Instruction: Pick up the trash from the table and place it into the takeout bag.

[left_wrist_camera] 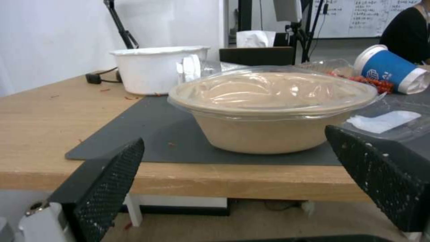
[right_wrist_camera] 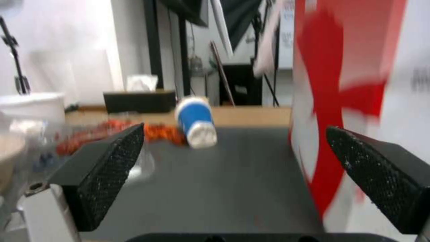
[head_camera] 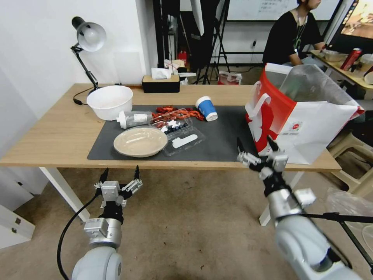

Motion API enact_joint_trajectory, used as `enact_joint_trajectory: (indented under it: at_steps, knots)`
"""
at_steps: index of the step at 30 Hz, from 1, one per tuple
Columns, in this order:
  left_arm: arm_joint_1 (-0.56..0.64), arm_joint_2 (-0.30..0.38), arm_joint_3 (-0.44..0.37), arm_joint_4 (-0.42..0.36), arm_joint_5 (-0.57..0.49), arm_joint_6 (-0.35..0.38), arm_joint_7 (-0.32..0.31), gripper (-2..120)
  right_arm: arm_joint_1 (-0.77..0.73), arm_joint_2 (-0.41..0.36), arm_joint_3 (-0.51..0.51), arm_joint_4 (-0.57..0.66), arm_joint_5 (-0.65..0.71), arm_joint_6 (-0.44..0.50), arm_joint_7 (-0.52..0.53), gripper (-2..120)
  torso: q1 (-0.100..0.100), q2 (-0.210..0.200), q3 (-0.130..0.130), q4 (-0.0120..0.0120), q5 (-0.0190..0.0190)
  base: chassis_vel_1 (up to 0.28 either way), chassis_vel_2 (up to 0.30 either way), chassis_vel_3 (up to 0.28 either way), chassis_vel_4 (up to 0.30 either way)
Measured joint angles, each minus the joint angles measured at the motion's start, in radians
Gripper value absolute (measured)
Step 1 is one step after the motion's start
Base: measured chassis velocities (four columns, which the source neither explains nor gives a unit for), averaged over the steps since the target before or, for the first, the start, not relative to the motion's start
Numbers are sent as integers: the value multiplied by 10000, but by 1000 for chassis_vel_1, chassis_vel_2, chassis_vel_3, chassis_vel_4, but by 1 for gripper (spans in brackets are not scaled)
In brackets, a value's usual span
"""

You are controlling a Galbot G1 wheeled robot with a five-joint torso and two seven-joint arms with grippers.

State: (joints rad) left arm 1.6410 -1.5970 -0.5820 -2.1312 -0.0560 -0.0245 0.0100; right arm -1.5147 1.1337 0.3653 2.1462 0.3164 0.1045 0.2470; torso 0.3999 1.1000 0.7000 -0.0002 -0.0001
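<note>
Trash lies on the dark mat (head_camera: 221, 136) of the table (head_camera: 50, 132): a beige oval bowl with a clear lid, a clear clamshell (head_camera: 180, 132), a clear white-capped bottle (head_camera: 134, 118) on its side, red scraps (head_camera: 175, 112) and a tipped blue paper cup (head_camera: 206, 108). The red-and-white takeout bag (head_camera: 299, 116) stands open at the right end. My left gripper (head_camera: 119, 179) is open in front of the front edge, a little above table height, facing the beige bowl. My right gripper (head_camera: 257, 149) is open at the front edge beside the bag (right_wrist_camera: 354, 101), facing the cup (right_wrist_camera: 196, 122).
A white bowl (head_camera: 109, 102) sits at the mat's back left, with a silver desk lamp (head_camera: 89, 37) behind it. A black tissue box (head_camera: 160, 83) stands at the table's far edge. Bare wood lies left of the mat. A person sits at another desk behind the bag.
</note>
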Motion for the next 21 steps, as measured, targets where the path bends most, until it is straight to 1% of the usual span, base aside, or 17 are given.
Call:
enact_joint_trajectory:
  at_steps: [3, 6, 17, 21]
  knots:
    - [4, 13, -12, 6, -23, -1, -3, 100, -299, 204, -163, -326, -345, 322, 102, 100, -1, 0, 0, 2, 1, 0, 0, 0, 0]
    - [5, 20, -22, 6, -36, -2, -5, 100, -400, 266, -297, -447, -379, 394, 155, 100, 0, 0, 0, 2, 0, 0, 0, 0, 0]
    - [17, 11, -57, 11, -54, -34, -20, 100, -395, 362, -561, -583, -438, 422, 207, 100, 0, 0, 0, 2, 1, 0, 0, 0, 0]
    - [21, 22, -78, 11, -64, -49, -34, 100, -142, 363, -732, -535, -327, 262, 295, 100, 0, 0, 0, 1, 0, 0, 0, 0, 0]
